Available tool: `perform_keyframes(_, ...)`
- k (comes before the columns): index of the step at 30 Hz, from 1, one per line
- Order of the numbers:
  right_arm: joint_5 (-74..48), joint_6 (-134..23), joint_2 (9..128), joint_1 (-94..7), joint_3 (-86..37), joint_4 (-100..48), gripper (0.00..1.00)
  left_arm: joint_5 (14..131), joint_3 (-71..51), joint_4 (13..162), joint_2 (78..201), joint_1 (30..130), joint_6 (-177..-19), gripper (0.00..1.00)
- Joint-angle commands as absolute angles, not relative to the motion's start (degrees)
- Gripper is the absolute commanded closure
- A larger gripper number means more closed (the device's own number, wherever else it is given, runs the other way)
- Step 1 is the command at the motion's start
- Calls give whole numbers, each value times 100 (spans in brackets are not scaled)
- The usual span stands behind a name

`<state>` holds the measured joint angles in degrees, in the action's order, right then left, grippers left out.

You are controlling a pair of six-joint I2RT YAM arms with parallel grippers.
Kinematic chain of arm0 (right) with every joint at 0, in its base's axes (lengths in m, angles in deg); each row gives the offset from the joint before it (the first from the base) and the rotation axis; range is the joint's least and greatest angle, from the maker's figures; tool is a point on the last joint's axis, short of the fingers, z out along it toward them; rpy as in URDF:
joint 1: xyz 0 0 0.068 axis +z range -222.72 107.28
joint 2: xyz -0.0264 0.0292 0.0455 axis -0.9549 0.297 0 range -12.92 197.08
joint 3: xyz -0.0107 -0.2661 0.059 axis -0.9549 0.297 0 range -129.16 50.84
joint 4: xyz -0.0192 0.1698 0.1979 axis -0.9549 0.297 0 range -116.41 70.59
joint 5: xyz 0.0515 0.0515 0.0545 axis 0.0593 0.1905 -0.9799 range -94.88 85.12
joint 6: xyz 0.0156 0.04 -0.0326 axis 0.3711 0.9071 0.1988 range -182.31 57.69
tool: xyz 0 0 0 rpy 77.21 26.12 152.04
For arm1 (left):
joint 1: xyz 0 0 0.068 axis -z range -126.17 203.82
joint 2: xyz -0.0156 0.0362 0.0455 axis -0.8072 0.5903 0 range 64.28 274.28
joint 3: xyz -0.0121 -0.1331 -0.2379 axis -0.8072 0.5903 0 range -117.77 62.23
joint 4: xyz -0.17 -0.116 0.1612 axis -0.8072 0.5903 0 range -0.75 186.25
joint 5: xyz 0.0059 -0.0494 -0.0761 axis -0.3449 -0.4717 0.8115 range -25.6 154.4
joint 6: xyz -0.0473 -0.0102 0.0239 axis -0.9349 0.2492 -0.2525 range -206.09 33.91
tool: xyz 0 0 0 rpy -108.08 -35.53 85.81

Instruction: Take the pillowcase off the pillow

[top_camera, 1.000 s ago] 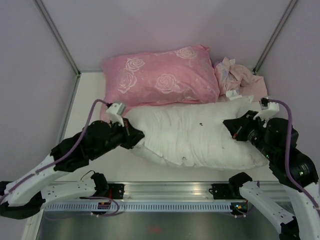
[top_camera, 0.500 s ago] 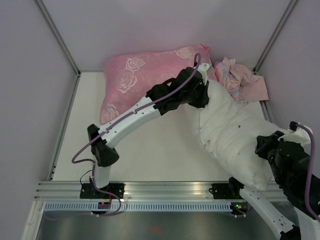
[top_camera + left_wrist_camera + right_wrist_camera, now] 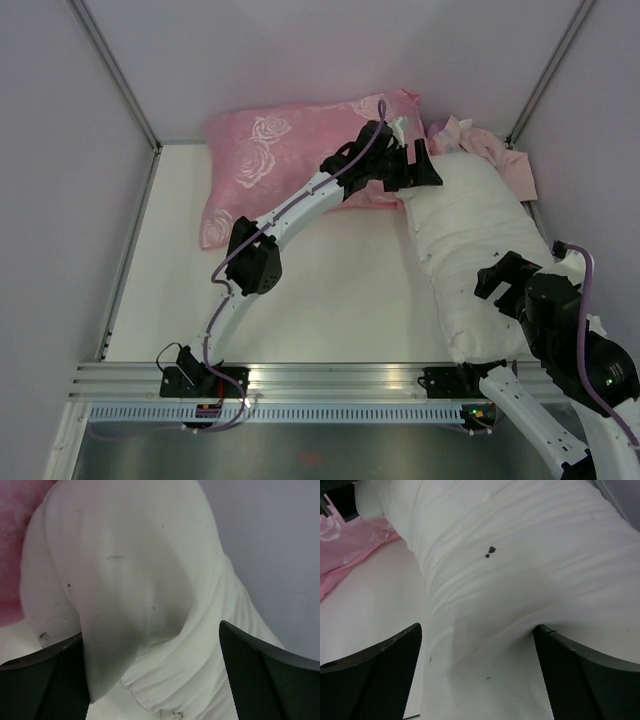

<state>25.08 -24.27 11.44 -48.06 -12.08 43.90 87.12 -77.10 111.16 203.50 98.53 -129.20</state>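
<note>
The plain white pillow (image 3: 470, 230) lies lengthwise along the right wall, bare of any case. It fills the left wrist view (image 3: 130, 555) and the right wrist view (image 3: 520, 555). The pillowcase (image 3: 487, 147) is a crumpled pale pink heap in the back right corner, partly hidden behind the pillow's far end. My left gripper (image 3: 418, 170) is stretched out to that far end, its jaws (image 3: 150, 635) wide apart over loose white folds. My right gripper (image 3: 497, 285) sits at the pillow's near end, open (image 3: 477, 630), with one finger (image 3: 580, 675) touching a fold.
A pink rose-patterned pillow (image 3: 300, 160) lies along the back of the white table (image 3: 330, 300), right beside my left arm. Pale walls close in the back and both sides, and the right wall runs hard against the white pillow. A metal rail (image 3: 330, 385) edges the front.
The pillow has swung from lying across the front to lying along the right wall. My left arm reached far back with it. Both grippers, shut on its ends before, now stand open.
</note>
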Motion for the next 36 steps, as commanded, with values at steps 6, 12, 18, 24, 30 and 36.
perform_keyframes(6,2476,-3338,1957,-4750,-2315,3566,2,6691,-4687,11420,16263,9716,-12205,0)
perform_keyframes(12,685,-3534,2916,-4750,-2511,2723,2,5982,-2903,11834,14227,9715,-12090,0)
perform_keyframes(18,-242,-2612,3286,-4750,-526,1413,2,6413,-995,11685,12398,9715,-12239,3)
perform_keyframes(24,1041,-2548,4445,-5090,319,674,2,6370,263,11780,11202,9715,-12520,4)
perform_keyframes(30,585,-3189,5945,-6988,260,-460,2,6632,817,11957,10543,9715,-12695,5)
perform_keyframes(36,42,-3964,7908,-7193,-1820,-444,2,6800,1204,12053,10042,9715,-12793,6)
